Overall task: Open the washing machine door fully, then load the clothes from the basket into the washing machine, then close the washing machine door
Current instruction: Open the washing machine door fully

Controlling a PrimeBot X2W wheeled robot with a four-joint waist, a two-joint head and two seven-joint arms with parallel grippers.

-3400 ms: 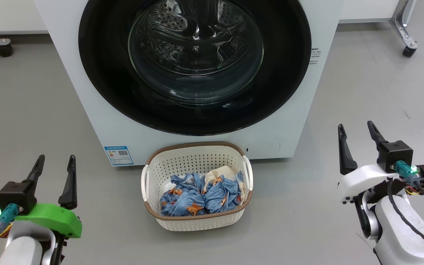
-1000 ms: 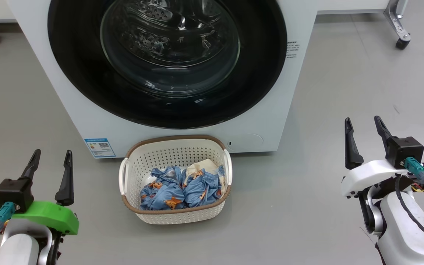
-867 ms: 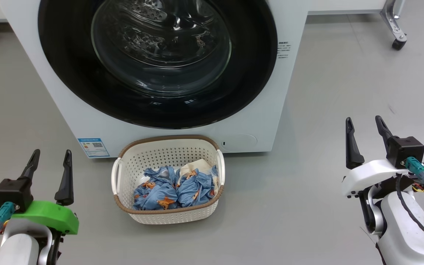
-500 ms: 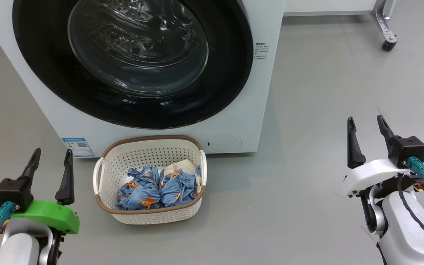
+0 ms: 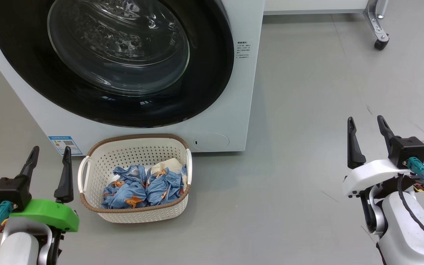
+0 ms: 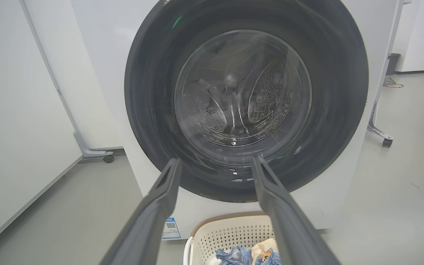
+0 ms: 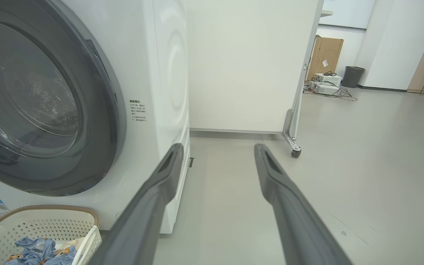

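Note:
The white washing machine point(image 5: 234, 110) fills the upper left of the head view. Its round black-rimmed door point(image 5: 212, 73) with the glass bowl stands slightly ajar. On the floor just before it stands the cream basket point(image 5: 98, 211) holding blue clothes point(image 5: 142, 187) with orange figures. My left gripper point(image 5: 48, 154) is open at the lower left, just left of the basket, with nothing between its fingers. My right gripper point(image 5: 366, 123) is open and empty at the lower right, well clear of the machine. The door point(image 6: 149, 92) and basket point(image 6: 234, 235) also appear beyond my left gripper point(image 6: 215, 163).
Grey floor spreads to the right of the machine. A wheeled metal stand leg point(image 5: 377, 25) stands at the back right. In the right wrist view a white wall panel point(image 7: 248, 62), a cardboard box point(image 7: 324, 55) and a bin point(image 7: 352, 76) lie far behind.
The whole head picture has shifted left, so the camera has turned right. Both grippers stay open and hold the same places in the view.

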